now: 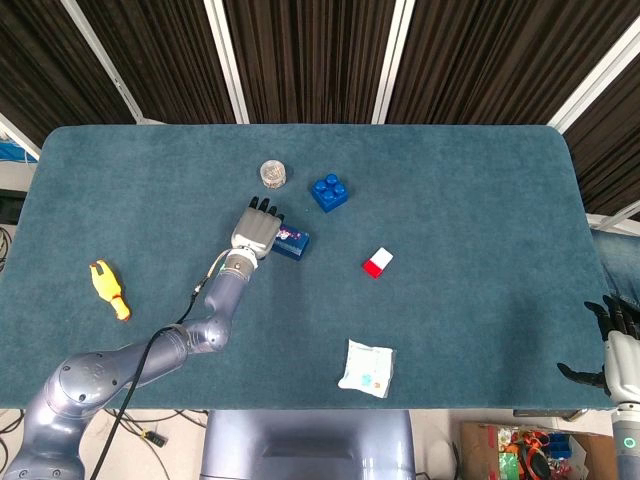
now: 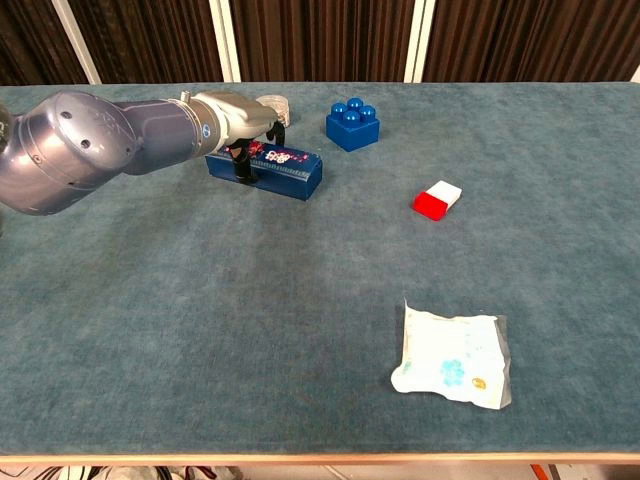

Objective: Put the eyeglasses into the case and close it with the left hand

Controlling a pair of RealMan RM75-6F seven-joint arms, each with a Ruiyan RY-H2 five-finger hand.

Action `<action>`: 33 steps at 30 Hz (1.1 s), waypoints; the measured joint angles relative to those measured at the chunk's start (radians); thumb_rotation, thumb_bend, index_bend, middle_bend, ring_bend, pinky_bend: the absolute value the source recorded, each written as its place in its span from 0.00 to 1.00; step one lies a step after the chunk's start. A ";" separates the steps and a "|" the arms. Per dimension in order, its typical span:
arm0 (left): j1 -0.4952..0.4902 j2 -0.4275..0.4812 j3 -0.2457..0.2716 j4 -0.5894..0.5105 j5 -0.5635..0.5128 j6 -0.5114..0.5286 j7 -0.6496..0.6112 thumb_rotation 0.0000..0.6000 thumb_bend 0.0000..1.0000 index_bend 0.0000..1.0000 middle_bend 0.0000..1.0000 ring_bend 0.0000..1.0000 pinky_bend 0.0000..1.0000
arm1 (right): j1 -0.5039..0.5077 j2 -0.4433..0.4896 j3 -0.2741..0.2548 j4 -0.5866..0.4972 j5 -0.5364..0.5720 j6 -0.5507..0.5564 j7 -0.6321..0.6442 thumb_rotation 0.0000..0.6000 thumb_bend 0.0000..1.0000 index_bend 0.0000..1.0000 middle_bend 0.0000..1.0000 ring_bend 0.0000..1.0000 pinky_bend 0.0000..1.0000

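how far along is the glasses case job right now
Looks nearly done: the blue case lies shut on the table, with no eyeglasses visible outside it. In hand: the left hand rests over the case's left end, fingers down on it. Left: whether the case is fully latched cannot be told. The right hand sits idle at the table's edge.

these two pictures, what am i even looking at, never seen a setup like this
A two-armed robot at a blue table. One picture looks down from its head, the other from its chest. Its left hand rests over a dark blue case, fingers down around it; whether they grip it is unclear. The right hand waits at the table's edge, holding nothing. Also lying there: a blue toy block, a red-and-white piece, a white packet, a yellow toy and a small round jar.
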 measured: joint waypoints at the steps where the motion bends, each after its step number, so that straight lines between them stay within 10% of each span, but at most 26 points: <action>1: 0.000 0.002 0.002 -0.004 -0.006 0.003 0.007 1.00 0.23 0.03 0.02 0.00 0.06 | 0.000 0.000 0.000 0.000 0.000 0.000 -0.001 1.00 0.13 0.16 0.00 0.09 0.22; 11: 0.020 0.084 -0.001 -0.194 -0.018 0.143 0.031 1.00 0.23 0.01 0.04 0.00 0.08 | 0.001 -0.003 0.000 0.005 -0.011 0.010 -0.005 1.00 0.14 0.16 0.00 0.09 0.22; 20: 0.171 0.319 0.028 -0.649 0.086 0.425 -0.026 1.00 0.23 0.01 0.03 0.00 0.08 | -0.002 -0.016 -0.003 0.026 -0.064 0.042 -0.002 1.00 0.12 0.12 0.00 0.09 0.22; 33: 0.565 0.719 0.236 -1.143 0.495 0.846 -0.232 1.00 0.23 0.02 0.03 0.00 0.08 | -0.007 -0.055 -0.006 0.111 -0.239 0.126 0.088 1.00 0.05 0.00 0.00 0.08 0.22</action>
